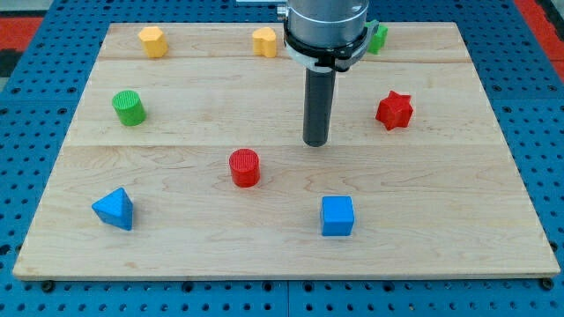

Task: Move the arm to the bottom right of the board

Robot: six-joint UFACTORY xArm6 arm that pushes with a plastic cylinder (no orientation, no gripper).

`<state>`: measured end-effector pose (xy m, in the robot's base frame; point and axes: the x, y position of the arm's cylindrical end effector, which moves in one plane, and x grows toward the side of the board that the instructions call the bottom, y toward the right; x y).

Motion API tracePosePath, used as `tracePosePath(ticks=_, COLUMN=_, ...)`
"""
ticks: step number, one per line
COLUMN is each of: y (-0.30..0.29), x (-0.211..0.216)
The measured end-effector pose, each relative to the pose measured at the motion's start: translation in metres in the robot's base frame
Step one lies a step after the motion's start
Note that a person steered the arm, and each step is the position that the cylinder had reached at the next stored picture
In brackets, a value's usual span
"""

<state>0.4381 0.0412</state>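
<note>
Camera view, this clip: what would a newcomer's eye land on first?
The dark rod coming down from the view's top centre dominates, my tip resting on bare wood near the board's middle, touching no block. Nearest it are the red cylinder to the lower left and the red star to the right. The blue cube sits below it, with the blue pyramid-like block at the lower left.

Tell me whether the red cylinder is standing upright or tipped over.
Upright. The red cylinder shows its round flat top facing up, with its smooth side below. My tip sits apart from it, toward the view's upper right.
</note>
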Motion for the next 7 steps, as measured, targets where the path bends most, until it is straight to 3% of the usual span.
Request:
tracePosePath(ticks=2, y=0.090, x=0.016)
tracePosePath(ticks=7, y=0.101, x=0.031)
